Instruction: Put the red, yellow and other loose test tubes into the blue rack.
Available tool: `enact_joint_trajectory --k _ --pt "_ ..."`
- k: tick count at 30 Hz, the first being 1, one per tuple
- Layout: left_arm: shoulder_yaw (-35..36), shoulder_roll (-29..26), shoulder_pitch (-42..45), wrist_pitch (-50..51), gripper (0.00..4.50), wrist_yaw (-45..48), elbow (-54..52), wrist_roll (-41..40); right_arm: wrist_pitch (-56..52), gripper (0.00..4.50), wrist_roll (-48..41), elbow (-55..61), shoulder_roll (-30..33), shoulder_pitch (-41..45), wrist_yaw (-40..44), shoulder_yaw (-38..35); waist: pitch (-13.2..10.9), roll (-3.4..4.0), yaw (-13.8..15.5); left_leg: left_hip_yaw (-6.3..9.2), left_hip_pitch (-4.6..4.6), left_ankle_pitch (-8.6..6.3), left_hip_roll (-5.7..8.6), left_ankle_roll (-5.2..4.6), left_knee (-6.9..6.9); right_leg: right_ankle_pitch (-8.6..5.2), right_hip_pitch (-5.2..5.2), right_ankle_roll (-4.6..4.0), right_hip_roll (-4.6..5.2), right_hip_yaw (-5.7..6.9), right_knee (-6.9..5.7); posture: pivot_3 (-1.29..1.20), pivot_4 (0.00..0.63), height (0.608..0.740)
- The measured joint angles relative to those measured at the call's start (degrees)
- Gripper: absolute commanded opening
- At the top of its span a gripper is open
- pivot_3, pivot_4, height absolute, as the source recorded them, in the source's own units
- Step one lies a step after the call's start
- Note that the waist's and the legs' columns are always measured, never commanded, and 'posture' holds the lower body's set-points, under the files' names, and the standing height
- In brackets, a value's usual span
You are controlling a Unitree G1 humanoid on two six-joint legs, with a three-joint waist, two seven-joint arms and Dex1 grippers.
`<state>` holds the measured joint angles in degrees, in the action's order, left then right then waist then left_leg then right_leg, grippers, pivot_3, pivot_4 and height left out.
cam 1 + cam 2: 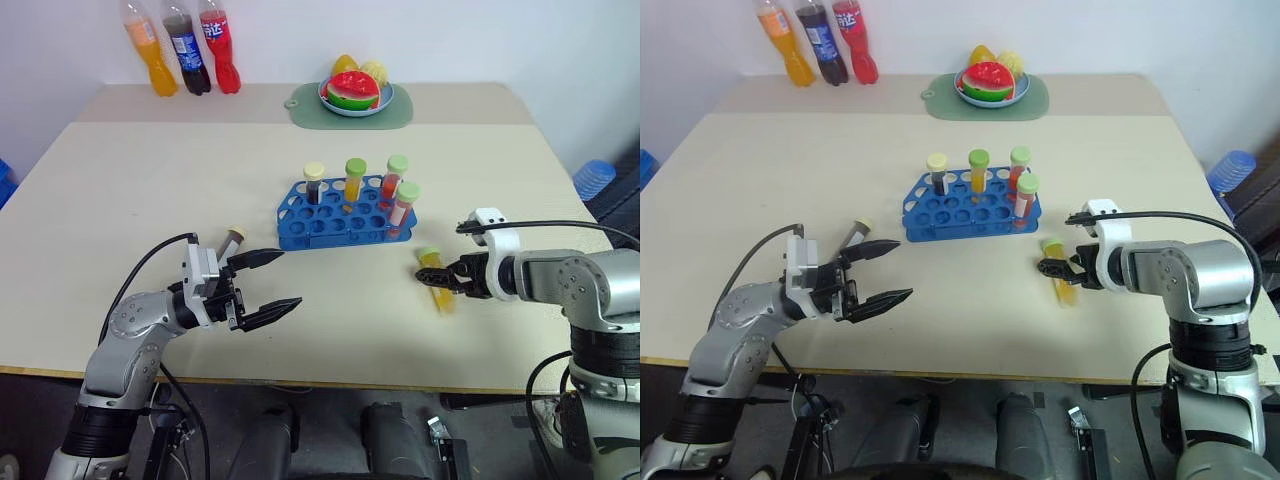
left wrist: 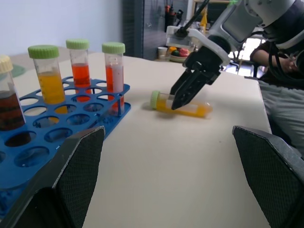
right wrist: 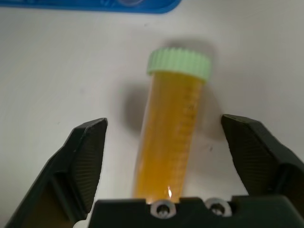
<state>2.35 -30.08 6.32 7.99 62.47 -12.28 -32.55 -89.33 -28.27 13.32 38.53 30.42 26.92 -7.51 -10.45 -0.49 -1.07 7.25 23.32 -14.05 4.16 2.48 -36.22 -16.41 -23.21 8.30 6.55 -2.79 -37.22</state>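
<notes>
Right now the right gripper point(image 3: 164, 156) w/ jaws wide astride the lying yellow tube point(image 3: 171, 147), lower right of frame, could roll it away if closing off-centre; left gripper point(image 1: 262, 288) gapes empty.

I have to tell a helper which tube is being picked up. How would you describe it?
Find the blue rack mid-table, then look toward the right gripper. Between its open fingers lies a yellow tube with a green cap, flat, unlike the upright ones.

Bright even indoor light, soft shadows, sharp head views, slightly blurred wrist close-ups
</notes>
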Motion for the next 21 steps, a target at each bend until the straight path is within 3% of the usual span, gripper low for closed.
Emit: enact_joint_trajectory --k 4,8,11,17,21 --pt "0.0 -0.2 -0.1 0.0 4.5 -0.1 -0.1 0.0 3.8 1.05 0.2 0.6 0.4 -0.9 0.3 2.7 0.0 0.0 -0.1 0.0 -0.01 0.0 -0.01 0.0 0.0 0.0 0.01 0.0 -0.02 0.0 0.0 0.0 0.15 0.74" --pt "0.1 -0.3 -0.2 0.0 4.5 -0.2 -0.2 0.0 13.0 1.05 1.5 3.3 4.1 -4.6 2.3 7.4 0.1 -0.19 0.1 0.0 -0.01 0.0 0.0 0.0 -0.02 0.0 0.06 0.0 -0.01 0.01 0.03 0.0 0.15 0.74" --pt "0.1 -0.3 -0.3 0.0 4.5 -0.3 -0.2 0.1 21.6 1.05 1.3 4.4 4.5 -8.9 6.9 6.4 0.2 -0.33 0.1 0.01 -0.02 0.0 -0.01 0.0 -0.02 0.0 0.09 0.01 -0.02 0.06 0.04 0.0 0.15 0.74" --pt "0.0 -0.3 0.3 -0.1 4.5 -0.2 -0.1 0.3 40.6 1.05 -6.0 7.5 -2.6 -13.3 20.4 2.1 0.2 -0.3 -0.3 0.04 -0.07 0.0 -0.07 0.0 0.03 0.0 0.05 0.0 -0.13 0.04 -0.01 0.0 0.15 0.74" --pt "0.0 -0.3 0.4 0.0 4.5 -0.1 0.4 0.4 51.4 1.05 -7.3 6.5 -7.9 -11.1 25.6 3.1 0.2 -0.31 0.0 0.07 -0.07 0.0 -0.05 0.0 -0.01 0.0 0.09 0.0 -0.09 0.04 0.0 0.0 0.15 0.74"
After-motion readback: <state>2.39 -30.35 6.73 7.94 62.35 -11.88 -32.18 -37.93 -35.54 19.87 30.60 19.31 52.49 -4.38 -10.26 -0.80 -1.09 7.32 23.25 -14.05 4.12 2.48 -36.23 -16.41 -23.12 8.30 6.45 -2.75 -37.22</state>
